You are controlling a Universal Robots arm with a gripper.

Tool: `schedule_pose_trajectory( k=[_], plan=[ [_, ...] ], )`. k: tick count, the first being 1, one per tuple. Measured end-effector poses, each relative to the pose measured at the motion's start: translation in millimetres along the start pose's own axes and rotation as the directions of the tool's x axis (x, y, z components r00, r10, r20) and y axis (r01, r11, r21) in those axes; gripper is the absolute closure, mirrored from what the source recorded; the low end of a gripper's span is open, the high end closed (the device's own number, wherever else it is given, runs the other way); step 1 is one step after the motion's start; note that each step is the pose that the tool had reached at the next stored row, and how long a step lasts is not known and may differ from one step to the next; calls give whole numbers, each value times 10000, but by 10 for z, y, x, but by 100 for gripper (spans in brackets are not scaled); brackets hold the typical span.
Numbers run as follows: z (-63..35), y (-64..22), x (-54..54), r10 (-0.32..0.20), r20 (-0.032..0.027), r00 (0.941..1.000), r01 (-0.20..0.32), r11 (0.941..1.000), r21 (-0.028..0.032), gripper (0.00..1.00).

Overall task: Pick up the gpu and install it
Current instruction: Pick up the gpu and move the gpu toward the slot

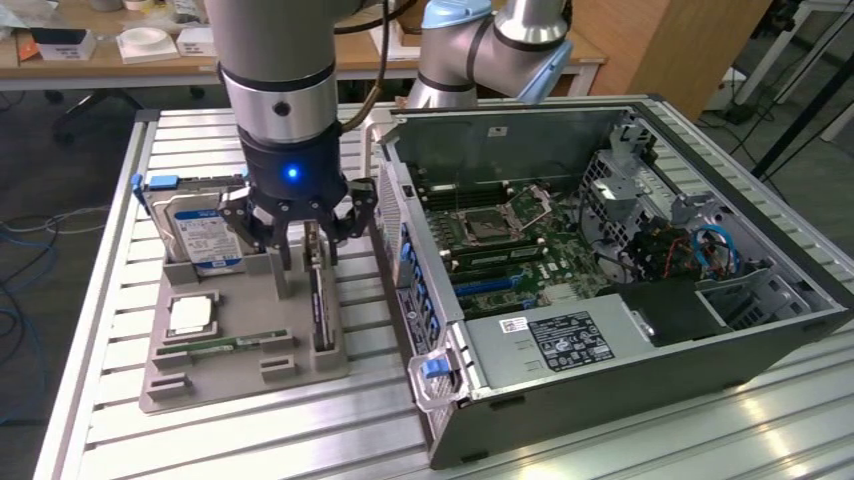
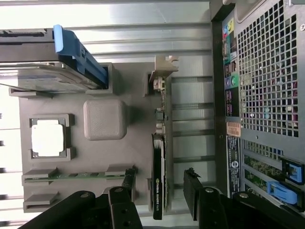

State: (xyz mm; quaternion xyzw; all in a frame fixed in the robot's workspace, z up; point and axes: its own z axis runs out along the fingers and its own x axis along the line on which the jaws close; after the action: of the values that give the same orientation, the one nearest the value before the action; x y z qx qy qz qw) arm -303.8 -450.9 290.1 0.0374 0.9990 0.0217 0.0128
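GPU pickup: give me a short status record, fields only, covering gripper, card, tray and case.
gripper: open, lowered over the tray, one finger on each side of the gpu
gpu: standing on edge in its tray slot, not gripped
tray: also holds a hard drive, a processor chip and a memory stick
computer case: lying with its side open, beside the tray at the exterior view's right
task: gpu not yet lifted or installed
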Motion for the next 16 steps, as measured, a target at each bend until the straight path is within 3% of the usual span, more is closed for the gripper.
schedule_pose_trajectory(
  k=[16],
  plan=[
    [223, -29, -11, 1, -1, 10000, -1, 10000, 1, 47]
  ],
)
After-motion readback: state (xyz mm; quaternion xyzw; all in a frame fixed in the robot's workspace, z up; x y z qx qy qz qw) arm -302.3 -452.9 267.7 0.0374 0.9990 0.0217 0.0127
